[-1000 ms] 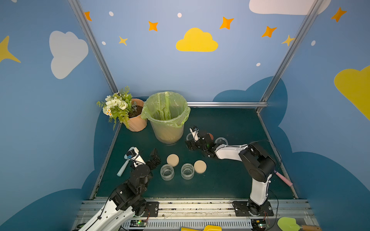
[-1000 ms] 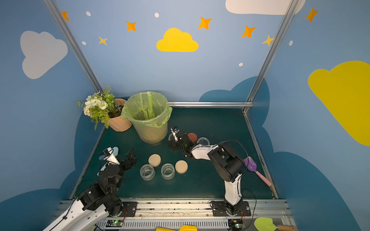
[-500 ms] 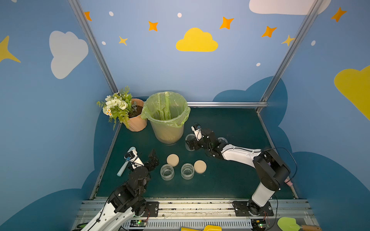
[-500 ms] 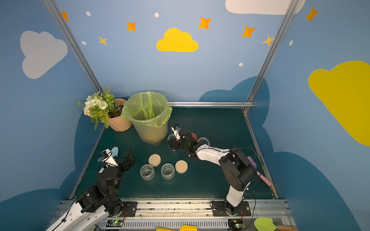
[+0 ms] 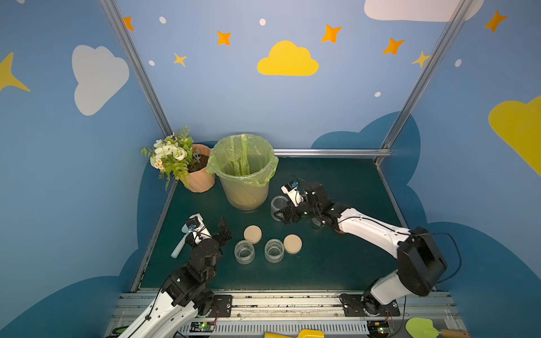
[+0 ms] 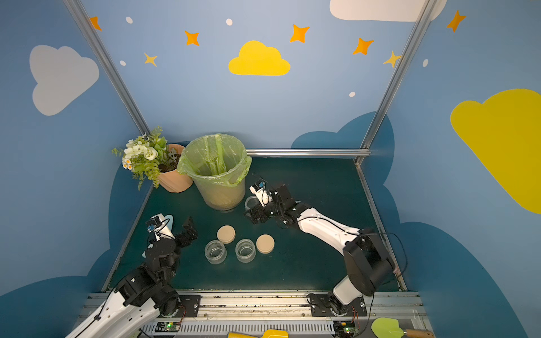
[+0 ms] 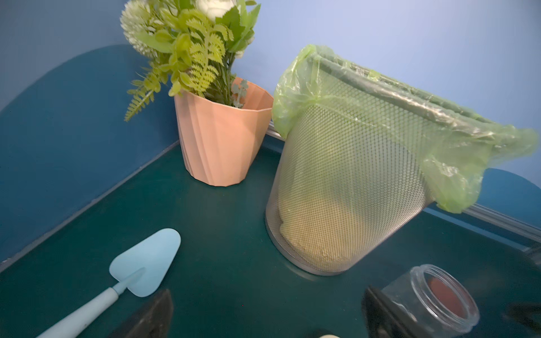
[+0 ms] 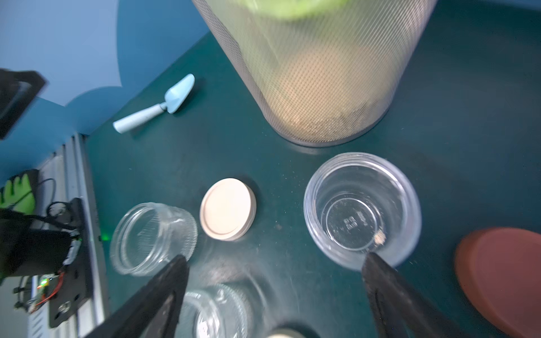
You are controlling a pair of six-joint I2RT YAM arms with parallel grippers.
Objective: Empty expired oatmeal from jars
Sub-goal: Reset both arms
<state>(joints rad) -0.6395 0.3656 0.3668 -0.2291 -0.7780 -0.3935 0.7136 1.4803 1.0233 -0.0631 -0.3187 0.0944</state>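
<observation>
Two open, empty glass jars (image 5: 244,251) (image 5: 273,250) stand near the front, each beside a beige lid (image 5: 252,234) (image 5: 292,243). A third open jar (image 5: 278,204) stands beside the bin; the right wrist view shows just a crumb of oatmeal (image 8: 379,236) in this jar (image 8: 363,204). A rust-orange lid (image 8: 503,278) lies next to it. My right gripper (image 5: 285,216) (image 8: 272,292) hangs open and empty just in front of that jar. My left gripper (image 5: 218,231) (image 7: 266,316) is open over bare mat. Oatmeal (image 7: 316,234) shows through the bin's mesh.
The mesh bin (image 5: 244,172) with a green bag stands at the back, with a peach flower pot (image 5: 199,178) to its left. A pale blue trowel (image 5: 178,248) lies by the left edge. Another trowel (image 5: 421,327) lies beyond the front rail.
The right arm's elbow has swung out to the right and dropped lower, while its gripper stayed by the jar next to the bin. The left arm has sunk back slightly.
</observation>
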